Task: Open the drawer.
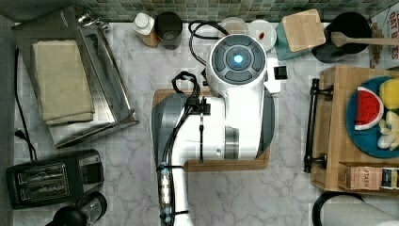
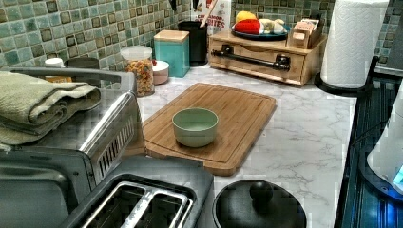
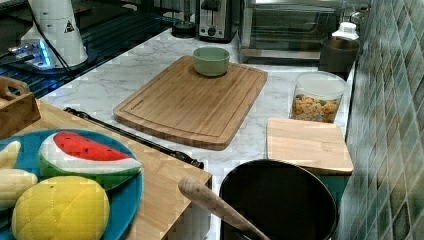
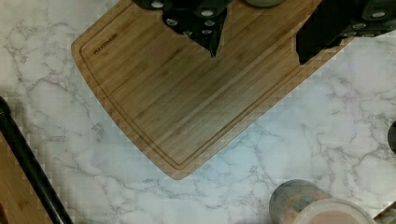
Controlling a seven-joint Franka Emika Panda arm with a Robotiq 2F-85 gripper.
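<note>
a marble worktop [image 2: 304,137] runs under a green tiled wall, crowded with kitchen things. the drawer [image 2: 259,59] sits shut in its light wooden box at the far end of the left view, a blue plate of toy fruit [image 1: 371,117] on top, and its black bar handle [image 1: 311,125] runs lengthwise along the front, facing the cutting board [image 3: 192,102]. from where i sit, my pincer [image 4: 257,49] hangs above the cutting board's corner with its fingers spread and nothing between them. in the top view the arm [image 1: 226,99] is folded over the board, and the handle lies well off toward the top view's right, across a strip of bare marble. i judge the coming reach must carry the pincer sideways to that bar and turn the fingers to straddle it across its long axis.
</note>
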